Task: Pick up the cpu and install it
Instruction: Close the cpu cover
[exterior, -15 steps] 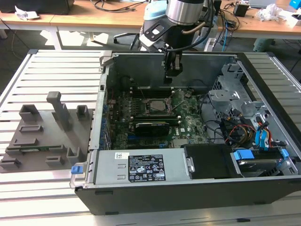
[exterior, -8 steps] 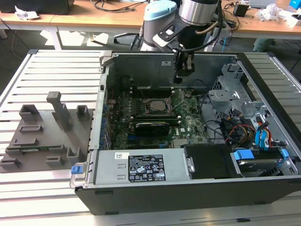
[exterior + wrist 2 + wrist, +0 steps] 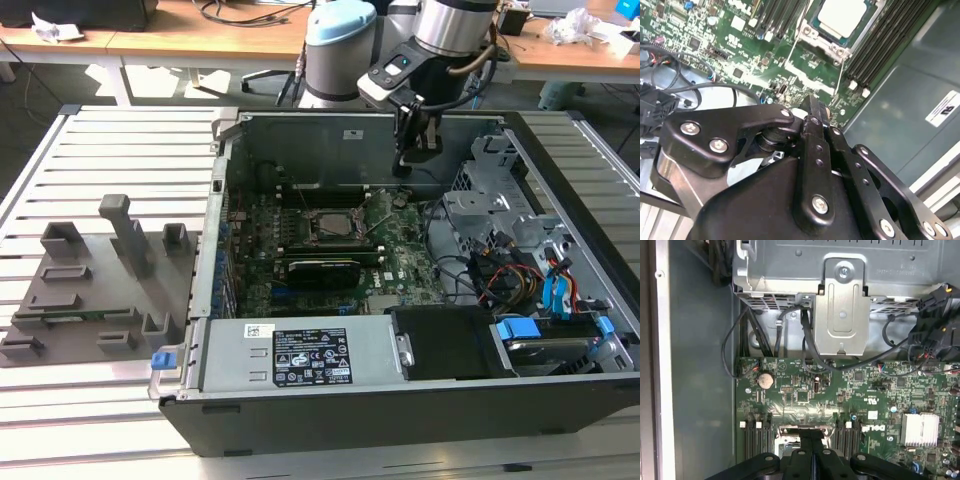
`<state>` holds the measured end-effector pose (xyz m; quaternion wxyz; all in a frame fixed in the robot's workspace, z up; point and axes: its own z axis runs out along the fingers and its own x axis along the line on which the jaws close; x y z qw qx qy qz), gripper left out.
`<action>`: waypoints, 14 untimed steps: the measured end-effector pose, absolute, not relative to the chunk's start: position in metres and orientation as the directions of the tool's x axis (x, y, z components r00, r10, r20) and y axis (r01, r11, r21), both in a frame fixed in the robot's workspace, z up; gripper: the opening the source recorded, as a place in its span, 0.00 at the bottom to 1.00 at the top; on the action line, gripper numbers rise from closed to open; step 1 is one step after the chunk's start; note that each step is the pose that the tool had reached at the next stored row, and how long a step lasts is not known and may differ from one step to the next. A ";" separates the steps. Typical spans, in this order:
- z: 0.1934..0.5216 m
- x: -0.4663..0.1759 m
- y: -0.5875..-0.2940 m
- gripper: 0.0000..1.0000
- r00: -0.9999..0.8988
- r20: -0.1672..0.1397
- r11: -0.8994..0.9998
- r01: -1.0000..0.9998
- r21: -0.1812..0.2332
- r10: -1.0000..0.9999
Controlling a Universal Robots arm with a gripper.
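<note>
Hanging over the green board (image 3: 390, 255) inside the computer case (image 3: 350, 410), the gripper (image 3: 405, 168) has its jaws pressed together on nothing — the cpu (image 3: 842, 16) lies flat in its socket frame (image 3: 327, 226), at about 8 o'clock from the gripper (exterior view). I think the putting-in step is nearly done; any more touch there calls for slow, gentle care.
</note>
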<state>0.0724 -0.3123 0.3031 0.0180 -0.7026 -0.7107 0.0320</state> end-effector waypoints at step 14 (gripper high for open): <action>0.273 0.083 -0.310 0.11 -0.034 -0.019 0.033 0.997 -0.075 0.999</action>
